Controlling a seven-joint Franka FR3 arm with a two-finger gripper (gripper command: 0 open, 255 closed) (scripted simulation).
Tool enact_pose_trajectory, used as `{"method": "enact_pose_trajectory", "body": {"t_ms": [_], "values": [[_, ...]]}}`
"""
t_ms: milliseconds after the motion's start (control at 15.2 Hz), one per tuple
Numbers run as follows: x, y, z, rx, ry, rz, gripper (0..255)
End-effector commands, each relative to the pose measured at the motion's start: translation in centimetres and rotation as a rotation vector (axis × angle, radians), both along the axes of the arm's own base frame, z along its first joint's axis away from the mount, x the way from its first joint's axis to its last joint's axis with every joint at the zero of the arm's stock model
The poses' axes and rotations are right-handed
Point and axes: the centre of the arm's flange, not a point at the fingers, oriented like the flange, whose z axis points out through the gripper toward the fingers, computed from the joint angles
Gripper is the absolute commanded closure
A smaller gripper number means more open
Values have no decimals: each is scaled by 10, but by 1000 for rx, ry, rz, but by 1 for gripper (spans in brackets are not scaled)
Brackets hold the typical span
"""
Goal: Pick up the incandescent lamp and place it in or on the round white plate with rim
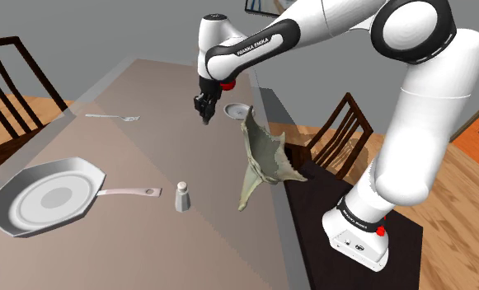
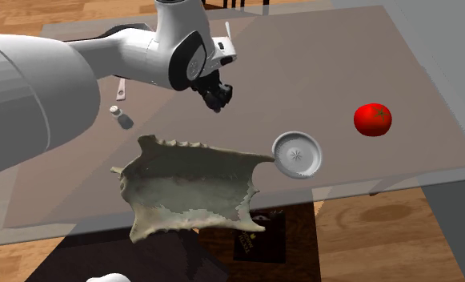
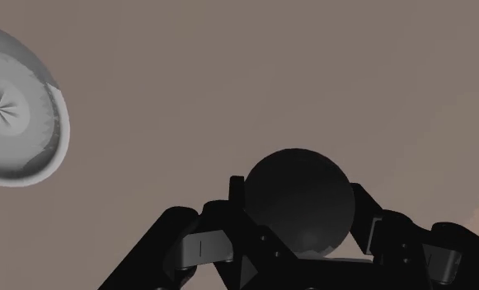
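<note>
A dark round lamp bulb (image 3: 296, 216) sits clasped between the black fingers of my gripper (image 3: 297, 191), held above the brownish table top. The round white plate with a rim (image 3: 15, 115) lies on the table off to one side of the gripper, apart from it. In the shoulder view my gripper (image 1: 204, 109) hangs over the table just left of the plate (image 1: 237, 109). From the second exterior view the gripper (image 2: 217, 94) is up and left of the plate (image 2: 298, 154), which lies near the table's front edge.
A grey frying pan (image 1: 48, 196), a small shaker (image 1: 181, 196) and a fork (image 1: 114, 117) lie on the table. A ragged greenish sheet (image 1: 262, 156) hangs by the table edge. A red tomato (image 2: 373, 118) sits right of the plate. Chairs (image 1: 340, 136) stand around.
</note>
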Motion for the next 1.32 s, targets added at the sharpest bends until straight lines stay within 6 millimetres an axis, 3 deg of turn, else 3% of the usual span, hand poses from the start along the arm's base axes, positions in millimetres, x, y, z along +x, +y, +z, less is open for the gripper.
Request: {"method": "enact_pose_trajectory", "body": {"t_ms": [0, 1254], "values": [[4, -20, 2, 0, 0, 0, 255], [49, -266, 19, 0, 0, 0, 255]]}}
